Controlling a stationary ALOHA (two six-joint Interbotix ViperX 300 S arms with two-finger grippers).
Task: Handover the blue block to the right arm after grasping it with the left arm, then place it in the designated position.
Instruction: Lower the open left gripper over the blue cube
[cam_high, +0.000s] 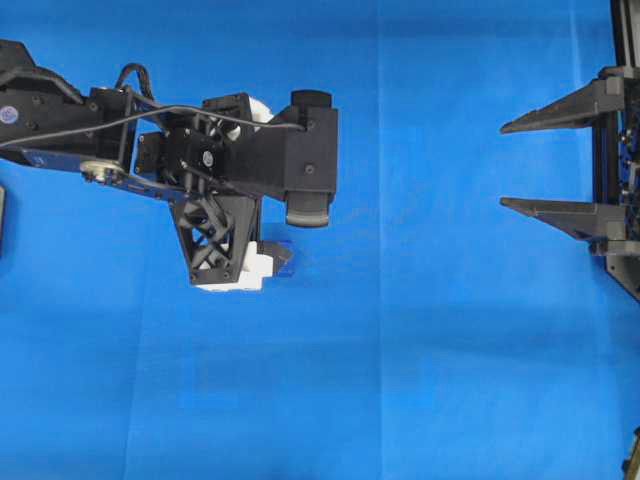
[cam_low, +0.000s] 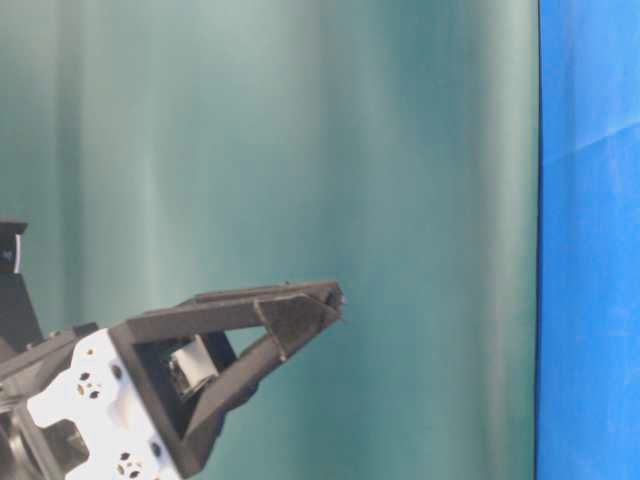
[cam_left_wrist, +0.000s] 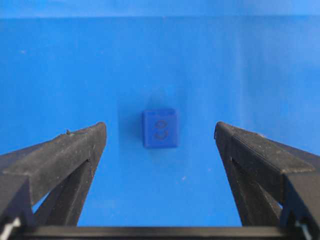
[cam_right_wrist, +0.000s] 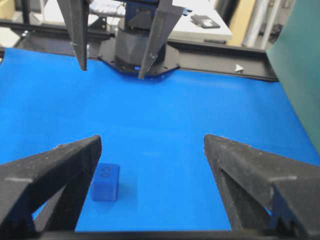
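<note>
block (cam_left_wrist: 159, 128): small stiff cube, likely light, smooth sides may slip | lies on the cloth (cam_left_wrist: 150, 60) well in from its edges, untouched | my left gripper (cam_left_wrist: 160, 131): released, hovering above | right gripper (cam_high: 505, 165): released | plan: pinch two opposite flat sides

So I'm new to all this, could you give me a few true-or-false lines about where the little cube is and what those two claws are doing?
1. The blue block lies on the blue cloth. True.
2. The left gripper is clamped on the block. False: its jaws stand open, the block between them untouched.
3. The right gripper is open. True.
4. The right gripper carries the block. False: it holds nothing.
</note>
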